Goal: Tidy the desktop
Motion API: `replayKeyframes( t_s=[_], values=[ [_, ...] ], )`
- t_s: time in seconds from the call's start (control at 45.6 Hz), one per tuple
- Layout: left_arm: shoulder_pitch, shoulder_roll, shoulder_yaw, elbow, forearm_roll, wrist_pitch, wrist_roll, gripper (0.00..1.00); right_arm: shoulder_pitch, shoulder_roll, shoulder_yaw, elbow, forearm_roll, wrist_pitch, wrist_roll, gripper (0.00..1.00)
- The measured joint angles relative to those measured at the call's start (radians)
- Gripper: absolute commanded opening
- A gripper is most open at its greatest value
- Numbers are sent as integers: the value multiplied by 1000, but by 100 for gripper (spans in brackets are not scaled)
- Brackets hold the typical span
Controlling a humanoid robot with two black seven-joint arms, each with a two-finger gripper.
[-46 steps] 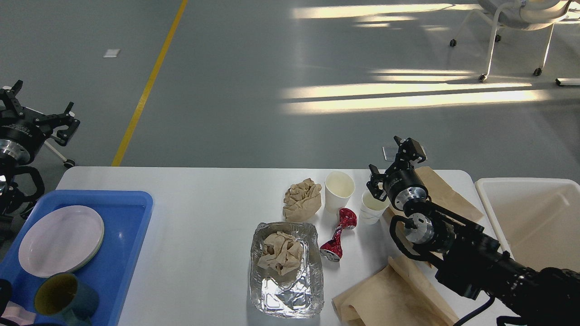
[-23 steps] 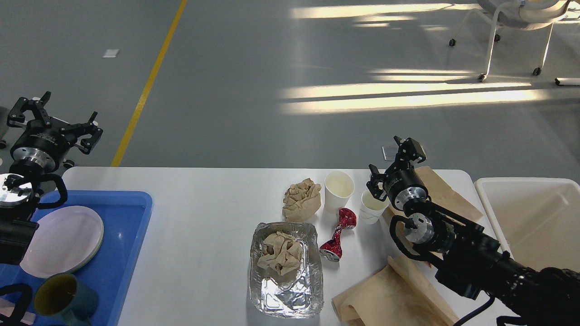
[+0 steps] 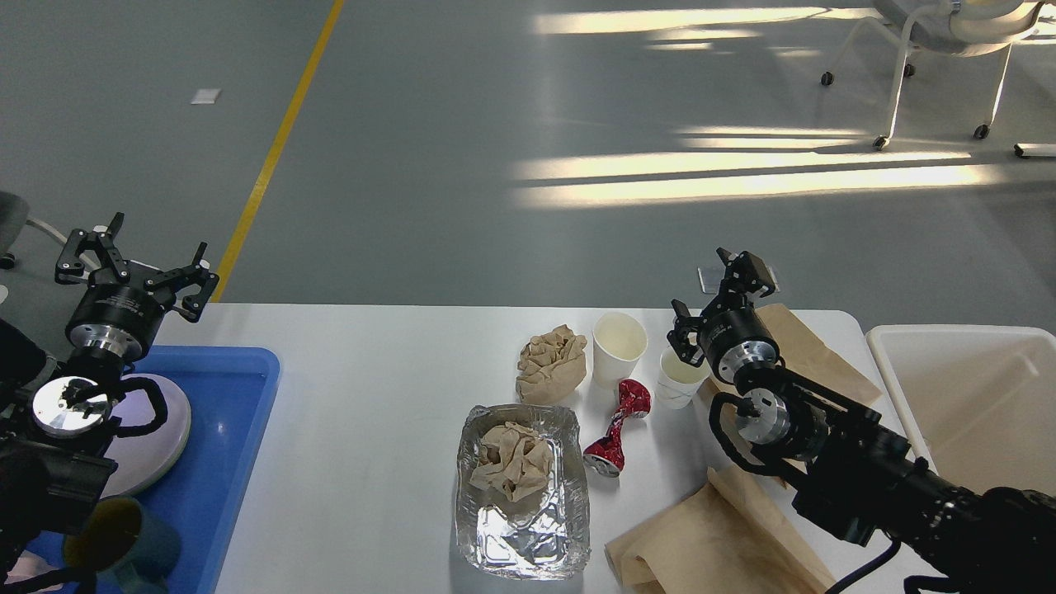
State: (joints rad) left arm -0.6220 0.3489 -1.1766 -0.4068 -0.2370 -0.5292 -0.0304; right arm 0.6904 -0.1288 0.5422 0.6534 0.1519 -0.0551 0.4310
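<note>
Our right gripper hovers spread and empty above the small paper cup on the desktop; our left gripper is spread too. We judge the cup light and crushable, best pinched gently across its rim.

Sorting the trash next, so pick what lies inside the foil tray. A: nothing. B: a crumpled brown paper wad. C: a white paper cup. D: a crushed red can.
B: a crumpled brown paper wad sits inside the foil tray, while the crushed red can lies on the desktop beside the tray.
</note>
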Motion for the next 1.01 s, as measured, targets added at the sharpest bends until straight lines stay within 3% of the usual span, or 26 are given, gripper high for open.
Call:
replayKeyframes(
  t_s=[0.241, 0.635, 0.767, 1.008],
  values=[
    [37, -23, 1, 2, 2, 8, 8, 96, 0, 0, 1, 0, 0, 1, 0, 100],
    [67, -44, -3, 1, 1, -14, -30, 96, 0, 0, 0, 0, 0, 1, 0, 100],
    [73, -54, -3, 1, 0, -31, -100, 96, 0, 0, 0, 0, 0, 1, 0, 100],
    [101, -90, -3, 1, -1, -89, -297, 96, 0, 0, 0, 0, 0, 0, 0, 100]
  ],
)
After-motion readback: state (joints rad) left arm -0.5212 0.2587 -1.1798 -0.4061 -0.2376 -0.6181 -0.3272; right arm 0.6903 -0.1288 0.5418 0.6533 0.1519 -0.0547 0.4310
